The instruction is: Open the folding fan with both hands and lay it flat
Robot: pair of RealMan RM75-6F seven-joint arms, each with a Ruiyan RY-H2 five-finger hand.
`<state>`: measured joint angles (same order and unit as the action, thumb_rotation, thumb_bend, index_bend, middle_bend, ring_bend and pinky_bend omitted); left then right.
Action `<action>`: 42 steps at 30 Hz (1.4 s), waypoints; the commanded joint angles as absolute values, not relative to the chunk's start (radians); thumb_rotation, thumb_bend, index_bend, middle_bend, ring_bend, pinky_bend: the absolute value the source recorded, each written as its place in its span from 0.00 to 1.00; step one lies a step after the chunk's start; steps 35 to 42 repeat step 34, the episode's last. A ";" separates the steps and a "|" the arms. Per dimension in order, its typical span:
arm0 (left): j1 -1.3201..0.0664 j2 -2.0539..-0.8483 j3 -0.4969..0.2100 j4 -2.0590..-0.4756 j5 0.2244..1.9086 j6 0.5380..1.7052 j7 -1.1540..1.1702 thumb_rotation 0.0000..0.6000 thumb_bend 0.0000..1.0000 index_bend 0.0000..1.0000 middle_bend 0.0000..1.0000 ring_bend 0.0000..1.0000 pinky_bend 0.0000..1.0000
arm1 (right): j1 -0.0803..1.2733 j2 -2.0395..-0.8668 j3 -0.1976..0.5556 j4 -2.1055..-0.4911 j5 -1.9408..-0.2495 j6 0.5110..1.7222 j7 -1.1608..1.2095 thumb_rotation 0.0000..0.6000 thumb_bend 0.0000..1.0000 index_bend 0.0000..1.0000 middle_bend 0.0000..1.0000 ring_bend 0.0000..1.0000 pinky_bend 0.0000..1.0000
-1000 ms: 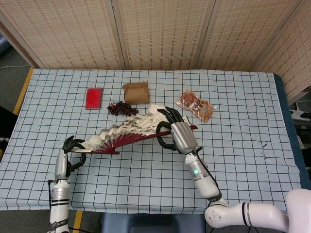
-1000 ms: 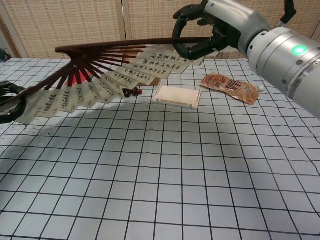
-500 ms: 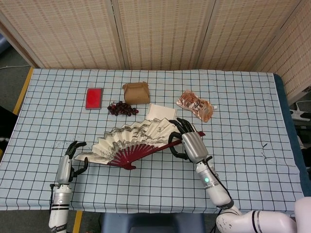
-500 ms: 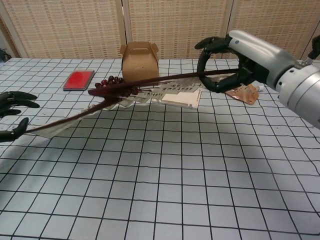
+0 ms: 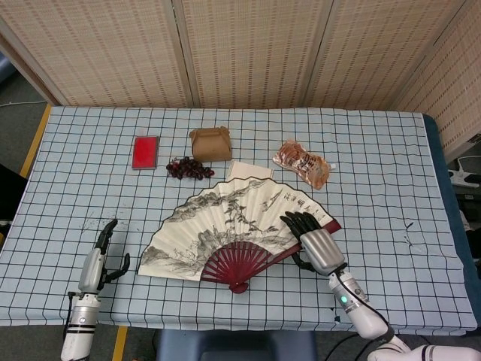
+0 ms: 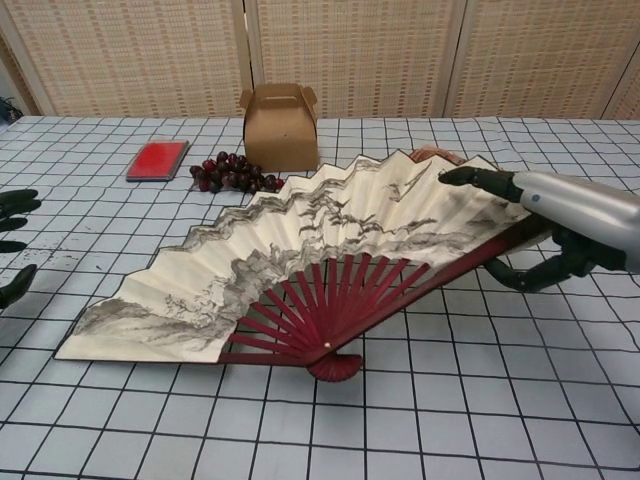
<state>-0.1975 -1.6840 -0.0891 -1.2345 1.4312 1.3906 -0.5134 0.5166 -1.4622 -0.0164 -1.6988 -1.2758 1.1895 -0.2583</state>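
The folding fan (image 5: 233, 229) is fully spread, its far and right side still above the checked tablecloth (image 5: 391, 188). Right hand (image 5: 316, 244) is opening around its right guard stick; left hand (image 5: 101, 256) is open, holding nothing, well apart. Risk: lifting away without releasing could drag or refold the fan. The closed cardboard box (image 5: 210, 143) hides any contents.

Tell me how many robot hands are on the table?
2. The left hand is at the table's near-left edge, fingers spread, apart from the folding fan. The right hand is at the fan's right end, on its outer rib.

Left robot hand (image 5: 100, 259) empty, fingers apart
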 commanded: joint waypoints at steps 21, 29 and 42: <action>-0.117 -1.127 0.005 -1.580 1.591 1.532 -0.247 1.00 0.45 0.00 0.00 0.00 0.12 | 0.302 -1.212 -0.113 -1.746 -1.519 1.483 -0.232 1.00 0.11 0.00 0.00 0.00 0.00; -0.089 -1.166 -0.031 -1.520 1.595 1.620 -0.014 1.00 0.45 0.00 0.00 0.00 0.08 | 0.096 -1.161 -0.144 -1.635 -1.588 1.751 -0.143 1.00 0.12 0.00 0.00 0.00 0.00; -0.097 -1.183 -0.035 -1.521 1.588 1.599 0.040 1.00 0.45 0.00 0.00 0.00 0.08 | 0.086 -1.130 -0.119 -1.625 -1.586 1.734 -0.110 1.00 0.12 0.00 0.00 0.00 0.00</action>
